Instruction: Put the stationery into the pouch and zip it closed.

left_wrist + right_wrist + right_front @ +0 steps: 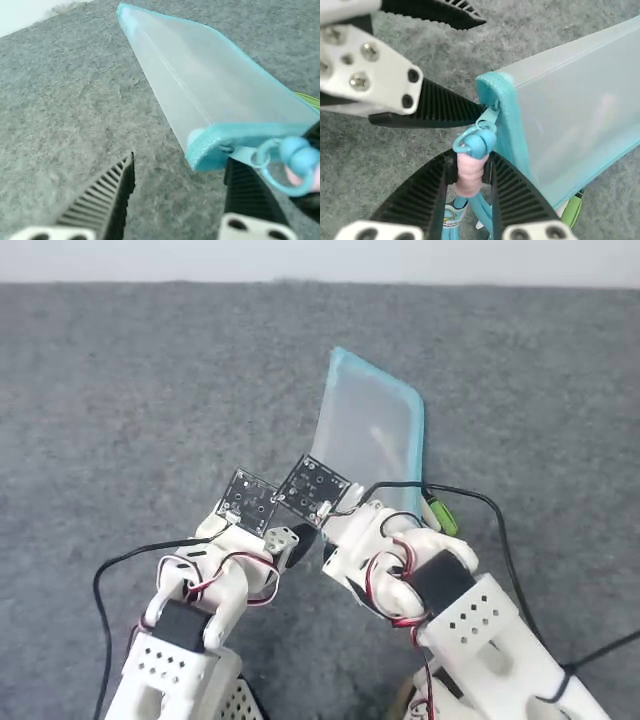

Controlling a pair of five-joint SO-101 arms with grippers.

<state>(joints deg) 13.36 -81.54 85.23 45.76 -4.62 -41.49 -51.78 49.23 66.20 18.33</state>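
We take this for a robotics lab: a grey felt-covered desk (120,390), a pale wall (320,258) along the top of the frame, and two white arms (185,640) with bare wiring (383,585) at the bottom.

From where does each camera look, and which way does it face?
High view: above the table, looking down on the pouch; left arm, right arm show.
Left wrist view: on that wrist, facing the pouch corner; open left gripper shows.
Right wrist view: on that wrist, facing the zipper pull; right gripper clamps it.
Both wrist views share the zipper pull.
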